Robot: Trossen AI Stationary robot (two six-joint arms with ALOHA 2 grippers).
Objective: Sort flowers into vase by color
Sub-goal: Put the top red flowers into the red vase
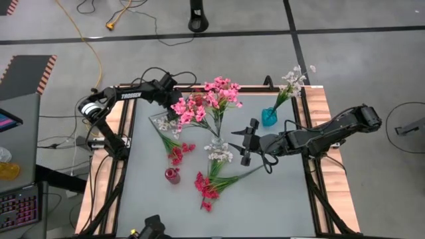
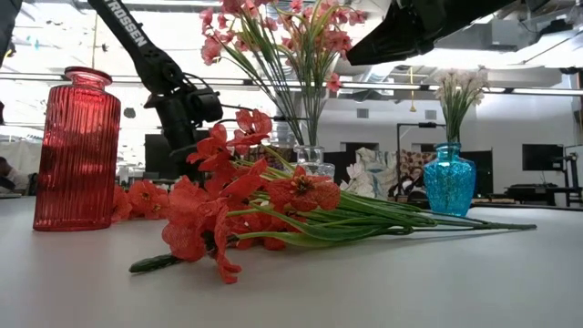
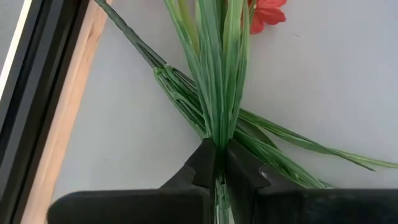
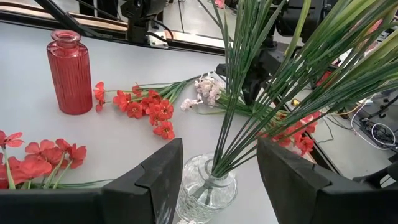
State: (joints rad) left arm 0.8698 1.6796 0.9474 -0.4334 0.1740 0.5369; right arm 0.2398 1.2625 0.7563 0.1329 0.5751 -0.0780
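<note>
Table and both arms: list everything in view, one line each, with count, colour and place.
red vase: one, red glass, standing left of the table's middle, nothing in it.
clear vase: one, clear glass, mid-table, holding the pink flowers.
blue vase: one, blue glass, towards the right side of the table, holding the white flowers.
loose red flowers: two bunches, red, lying on the table either side of the red vase.
pale blossoms: two sprigs, whitish, lying on the table's left side and by the clear vase.
table: one, grey top, wooden side rails.
left gripper: one, dark, left side, shut on green stems.
right gripper: one, dark, open at the clear vase.
</note>
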